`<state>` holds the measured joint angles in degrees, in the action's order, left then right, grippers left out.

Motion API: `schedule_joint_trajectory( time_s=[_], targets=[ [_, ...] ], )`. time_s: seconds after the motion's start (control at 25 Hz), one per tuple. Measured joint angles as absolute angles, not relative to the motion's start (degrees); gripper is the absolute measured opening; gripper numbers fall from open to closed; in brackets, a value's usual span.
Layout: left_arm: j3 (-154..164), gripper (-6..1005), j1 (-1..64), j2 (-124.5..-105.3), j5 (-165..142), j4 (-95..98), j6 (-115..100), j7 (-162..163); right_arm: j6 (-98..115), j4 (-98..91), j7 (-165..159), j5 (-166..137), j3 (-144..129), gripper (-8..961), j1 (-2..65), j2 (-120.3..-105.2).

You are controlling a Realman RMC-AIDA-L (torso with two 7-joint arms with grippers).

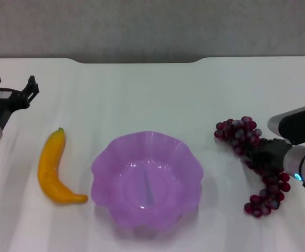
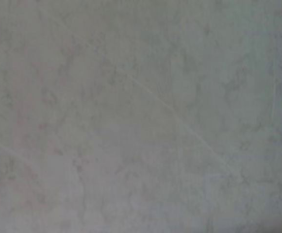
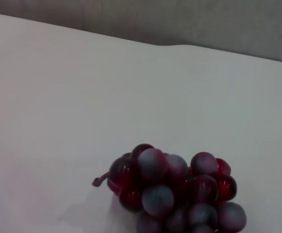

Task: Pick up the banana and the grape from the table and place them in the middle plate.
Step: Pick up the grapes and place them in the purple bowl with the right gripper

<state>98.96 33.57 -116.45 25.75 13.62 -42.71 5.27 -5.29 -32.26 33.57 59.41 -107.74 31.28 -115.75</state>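
- Tabletop (image 1: 157, 89): white, smooth, matt, without visible grain or weave.
- Middle plate (image 1: 186, 157): translucent light-purple plastic, smooth, with a soft sheen along the wavy rim.
- Banana (image 1: 52, 165): orange-yellow skin, smooth, faintly satin, plastic-like.
- Grape (image 3: 172, 189): dark red-purple spheres, glossy where bare, several with a pale frosted, matt coating.
- Left gripper (image 1: 13, 89): black, matt hard parts.
- Right gripper (image 1: 265, 152): dark matt body at the grape; silver-grey smooth housing behind the jaws.

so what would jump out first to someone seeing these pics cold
The middle plate, wavy-rimmed and purple, sits empty at the centre of the table. The banana lies to its left, untouched, with the left gripper open farther back. On the right, the right gripper is at the grape.
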Motion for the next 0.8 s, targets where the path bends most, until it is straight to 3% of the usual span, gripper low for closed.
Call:
schedule_joint_trajectory(
  time_s=[0.8],
  targets=[
    [99.0,877,33.6,-116.45,25.7,13.7,-42.7,5.3,-4.6,-32.3,33.6,59.4,-108.3,404,31.3,-115.84]
  ],
)
